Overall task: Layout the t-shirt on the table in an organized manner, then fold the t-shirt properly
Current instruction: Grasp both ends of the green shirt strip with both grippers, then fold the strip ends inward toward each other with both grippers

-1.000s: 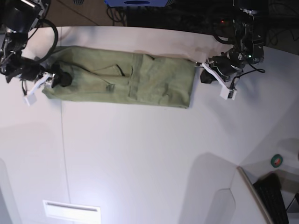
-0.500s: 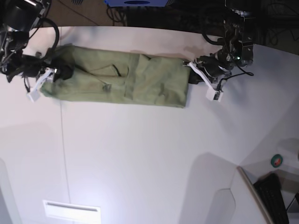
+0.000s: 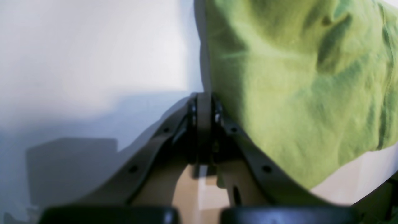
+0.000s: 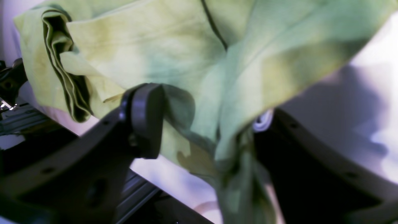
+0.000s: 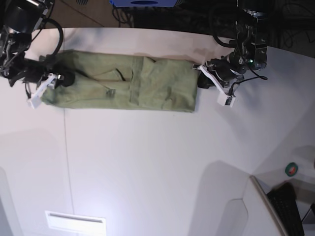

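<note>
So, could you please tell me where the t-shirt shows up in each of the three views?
Base: the t-shirt lies as a long band across the upper table.
Left wrist: it fills the upper right, beside the shut left end effector.
Right wrist: it covers the top and centre, draped between the right end effector's jaws.
Shared landmark: the white table.

T-shirt was plain olive/sage green, no print; looked brighter yellow-green in wrist views, w/ darker green in the creases. Tabletop was plain white, thin grey seam line, greyish shadow patches. Left pincer was dark grey/black; right pincer likewise, w/ pale fabric between its fingers.
</note>
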You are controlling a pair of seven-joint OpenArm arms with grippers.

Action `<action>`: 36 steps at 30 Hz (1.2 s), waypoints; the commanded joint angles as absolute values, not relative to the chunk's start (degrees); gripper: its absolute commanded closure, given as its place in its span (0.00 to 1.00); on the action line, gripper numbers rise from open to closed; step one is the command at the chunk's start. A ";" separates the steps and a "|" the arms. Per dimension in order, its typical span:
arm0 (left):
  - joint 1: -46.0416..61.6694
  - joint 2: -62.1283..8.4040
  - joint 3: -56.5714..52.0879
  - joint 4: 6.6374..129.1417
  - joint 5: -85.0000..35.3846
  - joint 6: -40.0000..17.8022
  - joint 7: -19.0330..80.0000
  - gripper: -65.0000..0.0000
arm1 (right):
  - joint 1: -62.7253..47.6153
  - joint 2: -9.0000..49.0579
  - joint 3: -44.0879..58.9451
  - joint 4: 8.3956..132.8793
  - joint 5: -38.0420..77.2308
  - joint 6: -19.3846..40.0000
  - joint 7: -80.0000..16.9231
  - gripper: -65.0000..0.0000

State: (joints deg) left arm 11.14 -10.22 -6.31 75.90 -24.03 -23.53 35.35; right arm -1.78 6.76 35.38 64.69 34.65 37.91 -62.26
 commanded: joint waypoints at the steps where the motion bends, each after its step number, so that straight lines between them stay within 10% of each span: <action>1: 10.68 -10.59 -6.37 76.79 -24.66 -23.87 34.77 1.00 | -1.10 7.87 35.47 65.27 35.12 37.67 -62.02 0.67; 5: 10.68 -10.33 -6.37 76.79 -24.66 -23.87 34.77 1.00 | -0.84 7.87 35.38 65.63 35.12 37.67 -60.44 1.00; 36: 6.37 -7.34 -1.27 75.56 -24.66 -23.78 34.86 1.00 | -9.27 7.52 -3.03 104.40 35.03 -0.84 -60.18 1.00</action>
State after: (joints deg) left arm 6.85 -7.05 -1.19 74.65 -23.99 -23.33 35.75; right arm -9.89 7.38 -3.25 103.15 34.24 -1.13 -60.82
